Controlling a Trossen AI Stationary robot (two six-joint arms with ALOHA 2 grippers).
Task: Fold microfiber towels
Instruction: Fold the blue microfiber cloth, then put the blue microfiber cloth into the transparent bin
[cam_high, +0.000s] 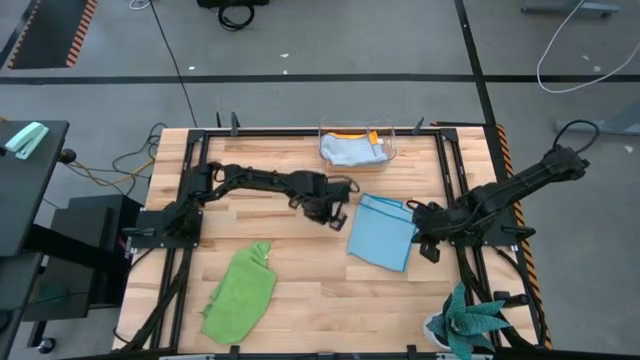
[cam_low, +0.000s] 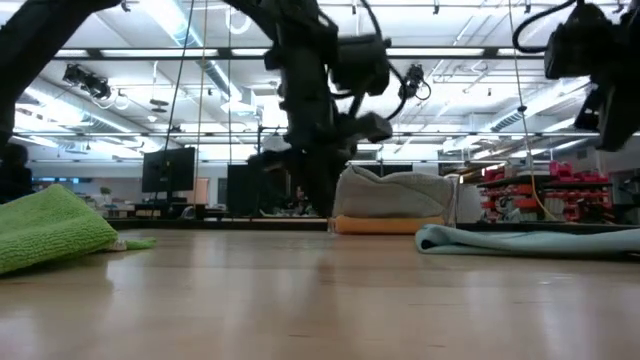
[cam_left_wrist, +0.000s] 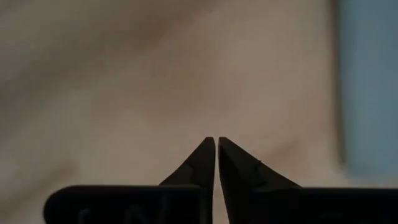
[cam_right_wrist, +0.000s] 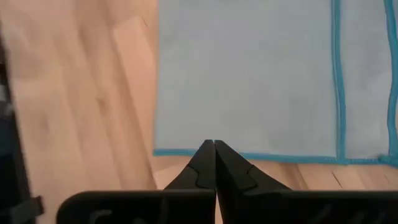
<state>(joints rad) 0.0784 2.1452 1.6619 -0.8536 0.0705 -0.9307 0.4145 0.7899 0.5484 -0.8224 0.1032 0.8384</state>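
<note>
So the blue towel (cam_high: 384, 232) is lying flat at center-right of the desk (cam_high: 300, 300), between both clenched, empty tools: left (cam_high: 333, 216), right (cam_high: 424, 243). Next they'll need opening at its edge.

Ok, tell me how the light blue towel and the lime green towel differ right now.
The light blue towel lies flat with straight edges and looks folded; the lime green towel is rumpled and bunched. The blue one lies between the two grippers, the green one near the table's front on the left arm's side. Both rest on the wooden table, held by neither gripper.
</note>
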